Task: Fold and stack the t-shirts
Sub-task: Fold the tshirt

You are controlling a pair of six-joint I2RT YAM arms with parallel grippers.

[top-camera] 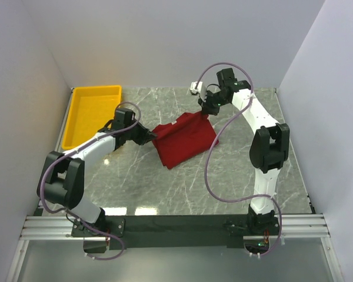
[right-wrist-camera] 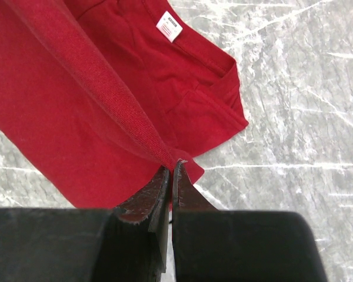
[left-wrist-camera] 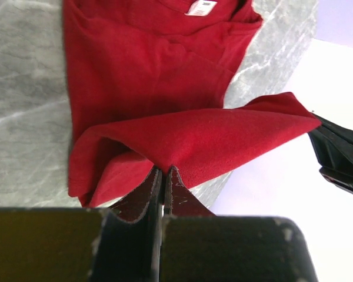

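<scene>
Left gripper (left-wrist-camera: 163, 174) and right gripper (right-wrist-camera: 172, 168) each clamp a t-shirt (top-camera: 185, 141) edge; fold apparently half-made, stacking not yet done.

Pretty bright in here, even light from overhead, soft shadows. Pale glare patches on the grey marble-patterned tabletop (top-camera: 165, 200) near the front. Left wrist view: plain white wall (left-wrist-camera: 265, 200) blown out, dark red soft-cloth t-shirt (left-wrist-camera: 147, 64) sharp.

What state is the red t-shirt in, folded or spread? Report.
Partly folded: the t-shirt has one edge lifted over the rest, pinched by left tool and right tool.
</scene>
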